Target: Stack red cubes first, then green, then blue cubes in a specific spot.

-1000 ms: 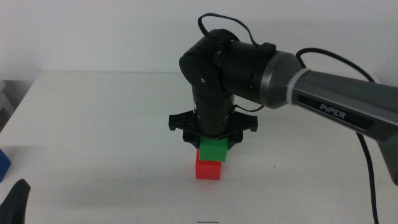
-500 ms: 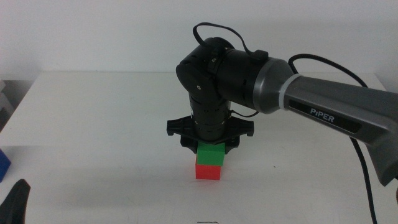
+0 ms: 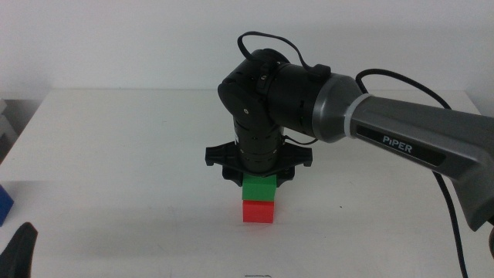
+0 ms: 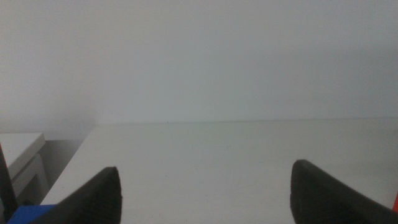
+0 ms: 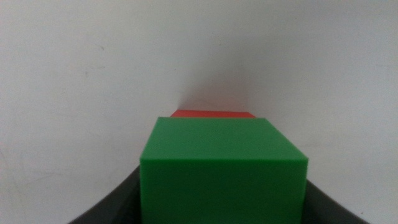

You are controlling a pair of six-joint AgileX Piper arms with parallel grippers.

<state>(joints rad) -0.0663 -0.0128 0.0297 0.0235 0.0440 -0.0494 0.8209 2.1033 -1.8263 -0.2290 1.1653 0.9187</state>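
White tabletop (image 3: 116, 162) fills most of the middle view, pale wall behind it. Right arm (image 3: 370, 127) comes in from the right, big dark wrist with a grey sleeve marked PIPER, black cable (image 3: 266, 38) looping over the top. It points straight down over the centre of the tabletop.

Right end effector (image 3: 258, 188) is at the bottom of that wrist, pinching the green cube (image 3: 258, 188) from both sides. The right wrist view shows the dark jaws hugging the green cube's (image 5: 224, 168) lower flanks.

Green cube sits on top of the red cube (image 3: 258, 211), touching, edges roughly lined up in the middle view. From the right wrist view only a thin red strip (image 5: 213, 114) shows past the green top face. Red cube rests on the tabletop, near the middle, slightly toward the front.

Left end effector (image 4: 205, 193) waits at the near left corner; only a dark tip (image 3: 19, 251) shows at the bottom edge of the middle view. Its jaws are spread wide in the left wrist view, nothing between them.

Blue cube (image 3: 5, 205) at the far left edge of the tabletop, cut off by the frame, well apart from the stack. A blue corner (image 4: 28, 213) also shows beside the left end effector's jaw.
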